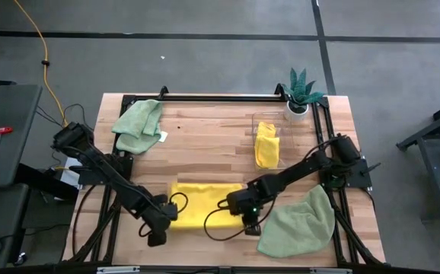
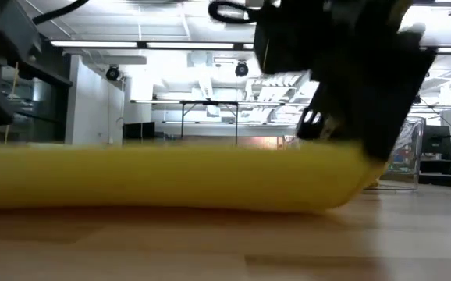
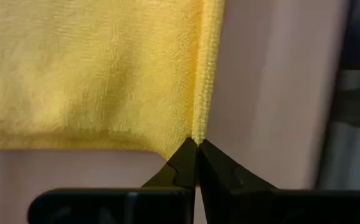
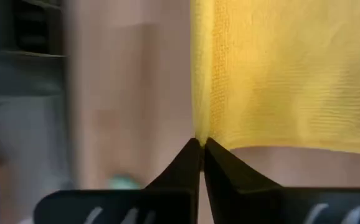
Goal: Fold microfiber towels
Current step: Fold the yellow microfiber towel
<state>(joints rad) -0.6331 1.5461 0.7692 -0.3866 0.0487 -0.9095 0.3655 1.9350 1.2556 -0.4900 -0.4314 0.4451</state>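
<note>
A bright yellow towel (image 1: 205, 202) lies spread as a wide rectangle on the wooden table near its front edge; in the low view it fills most of the width as a yellow band (image 2: 171, 176). My left gripper (image 1: 157, 230) is shut on its near left corner, and my right gripper (image 1: 250, 225) is shut on its near right corner. The right gripper also shows as a dark mass in the low view (image 2: 350, 78). My left gripper pinches the towel's near left corner (image 3: 195, 135) between its two shut fingers, only the corner tip showing in the hold. The cloth spreads away from the fingers over the table. My right gripper pinches the towel's near right corner (image 4: 200, 138) between its two shut fingers, at the corner tip. The side edge (image 4: 200, 74) runs straight away from the fingers, and the cloth spreads over the table.
A sage green towel (image 1: 138, 124) lies crumpled at the far left, another (image 1: 300, 224) at the near right beside my right arm. A folded yellow towel (image 1: 266, 144) lies in a clear tray at the far right, next to a small potted plant (image 1: 302, 91).
</note>
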